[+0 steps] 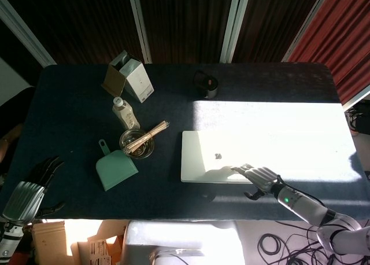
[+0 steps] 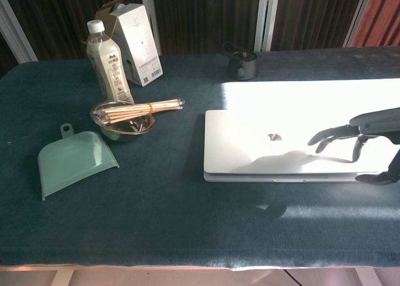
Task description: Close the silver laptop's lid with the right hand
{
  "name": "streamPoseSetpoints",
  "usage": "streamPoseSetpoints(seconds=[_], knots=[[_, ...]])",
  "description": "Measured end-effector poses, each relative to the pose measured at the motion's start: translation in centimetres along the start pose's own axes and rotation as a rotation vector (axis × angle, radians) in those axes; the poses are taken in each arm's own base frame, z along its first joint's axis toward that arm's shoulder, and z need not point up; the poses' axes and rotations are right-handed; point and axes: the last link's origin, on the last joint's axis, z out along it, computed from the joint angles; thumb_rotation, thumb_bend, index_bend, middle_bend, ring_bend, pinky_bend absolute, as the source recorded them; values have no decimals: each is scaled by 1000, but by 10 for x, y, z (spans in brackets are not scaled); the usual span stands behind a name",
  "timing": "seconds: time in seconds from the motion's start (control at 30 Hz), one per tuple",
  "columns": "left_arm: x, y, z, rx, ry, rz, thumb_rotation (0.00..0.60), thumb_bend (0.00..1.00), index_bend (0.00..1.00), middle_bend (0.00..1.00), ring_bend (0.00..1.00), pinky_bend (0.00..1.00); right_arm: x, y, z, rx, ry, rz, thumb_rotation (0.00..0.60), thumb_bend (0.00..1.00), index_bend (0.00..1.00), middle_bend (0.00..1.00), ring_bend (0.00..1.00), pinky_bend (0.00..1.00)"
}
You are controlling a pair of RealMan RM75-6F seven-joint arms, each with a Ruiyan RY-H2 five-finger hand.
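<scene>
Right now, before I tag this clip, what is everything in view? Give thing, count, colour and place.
laptop: one, silver, lid down, right of table centre in the sun patch
bowl: one, glass, left of the laptop
wooden sticks: one bundle, tan, lying across the bowl
dustpan: one, pale green, front left
bottle: one, pale with white cap, behind the bowl
carton: one, white and brown, back left
small cup: one, dark grey, back centre
table: one, dark blue cloth
left hand: dark fingers spread, over the table's front left corner
right hand: dark fingers over the laptop's front right edge
</scene>
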Motion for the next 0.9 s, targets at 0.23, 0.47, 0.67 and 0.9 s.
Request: streamPoseSetpoints(seconds=[0.23, 0.47, 0.67, 0.9], knots=[[0, -2, 1, 10, -9, -5, 600, 41, 0, 0, 0, 134, -18, 15, 18, -6, 28, -32, 600, 394, 0, 90, 0, 188], [2, -2, -1, 6, 3, -4, 600, 42, 0, 0, 0, 134, -28, 20, 21, -1, 25, -22, 600, 393, 0, 84, 0, 180], [3, -1, -3, 2, 10, -4, 600, 42, 0, 0, 0, 134, -22, 16, 7, 39, 100, -36, 600, 394, 0, 79, 0, 159], [3, 0, -4, -4, 15, -6, 600, 34, 0, 0, 0, 134, -8, 15, -38, 68, 310, -70, 600, 394, 0, 34, 0, 75]])
